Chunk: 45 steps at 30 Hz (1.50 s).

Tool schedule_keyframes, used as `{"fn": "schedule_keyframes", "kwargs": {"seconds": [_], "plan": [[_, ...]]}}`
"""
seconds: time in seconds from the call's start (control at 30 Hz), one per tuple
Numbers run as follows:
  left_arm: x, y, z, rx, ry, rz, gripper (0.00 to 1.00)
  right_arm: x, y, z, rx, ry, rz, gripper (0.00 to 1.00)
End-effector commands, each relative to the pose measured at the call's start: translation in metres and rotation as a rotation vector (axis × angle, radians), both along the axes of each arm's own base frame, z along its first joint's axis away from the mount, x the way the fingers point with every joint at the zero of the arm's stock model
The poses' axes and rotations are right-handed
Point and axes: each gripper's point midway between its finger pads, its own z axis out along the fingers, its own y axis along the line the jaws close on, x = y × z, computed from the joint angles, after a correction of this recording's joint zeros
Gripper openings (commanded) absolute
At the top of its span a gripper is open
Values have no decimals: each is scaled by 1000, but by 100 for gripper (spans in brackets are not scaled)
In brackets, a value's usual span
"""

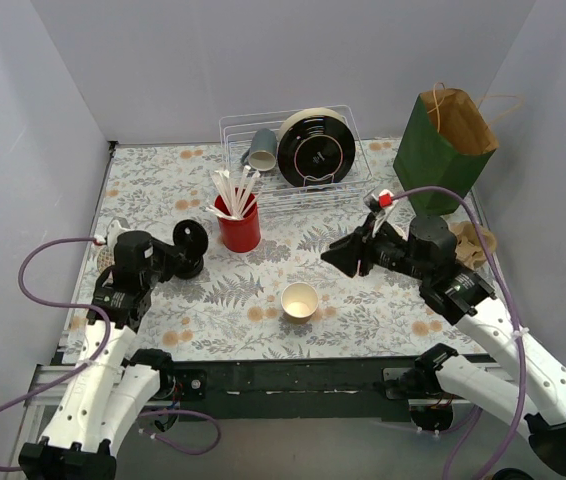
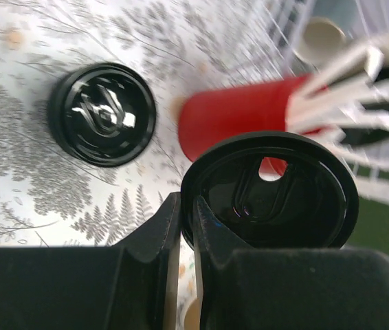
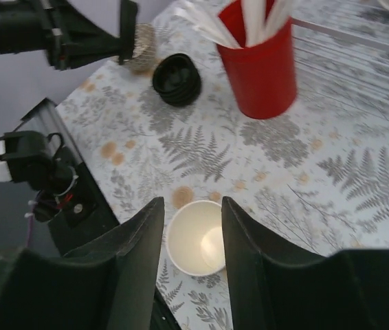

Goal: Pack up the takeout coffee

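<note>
Blurred, cropped or covered

Left wrist view: the red cup (image 2: pixel 236 124) and white sticks (image 2: pixel 359 89) at upper right are blurred, and the black lid (image 2: pixel 270 185) loses its lower rim behind the left pincer (image 2: pixel 186 206). Top view: a brown item (image 1: pixel 478 240) at right is half hidden by the arm and cannot be identified.

The left arm (image 1: pixel 93 385) and right arm (image 1: pixel 513 350) have white shells below and matte black joints above. The left gripper (image 2: pixel 186 206) and right gripper (image 3: pixel 191 206) are black, each with 2 wedge-shaped fingers. Purple cables (image 1: pixel 21 275) loop alongside (red plug (image 1: pixel 385 199) on the right).
</note>
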Motion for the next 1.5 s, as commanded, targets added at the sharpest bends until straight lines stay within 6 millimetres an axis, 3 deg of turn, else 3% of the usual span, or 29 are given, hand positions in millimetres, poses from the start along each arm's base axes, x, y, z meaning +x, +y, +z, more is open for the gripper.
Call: {"fn": "schedule_keyframes", "kwargs": {"seconds": [0.0, 0.13, 0.23, 0.33, 0.4, 0.6, 0.7, 1.0, 1.23, 1.47], "plan": [[-22, -57, 26, -49, -82, -410, 0, -45, 41, 53, 144, -254, 311, 49], [-47, -88, 14, -132, -31, -632, 0, -43, 50, 35, -42, -633, 346, 55], [-61, -94, 9, -134, -12, -710, 0, -43, 63, 29, -119, -857, 372, 55], [-71, -95, 8, -112, 4, -755, 0, -63, 83, 11, -224, -1017, 483, 54], [-77, -95, 10, -105, 6, -784, 0, -82, 97, 10, -314, -1212, 541, 55], [-90, -103, -1, -146, 51, -850, 0, -97, 127, 13, -553, -1480, 510, 55], [-92, -99, -11, -132, 96, -835, 0, -101, 139, 16, -613, -1561, 515, 55], [-96, -102, -10, -156, 120, -855, 0, -89, 169, 2, -909, -1728, 549, 58], [-98, -104, -16, -184, 147, -856, 0, -83, 180, -26, -1083, -1759, 650, 68], [-99, -105, -16, -192, 157, -862, 0, -82, 189, -44, -1149, -1798, 708, 67]]}}
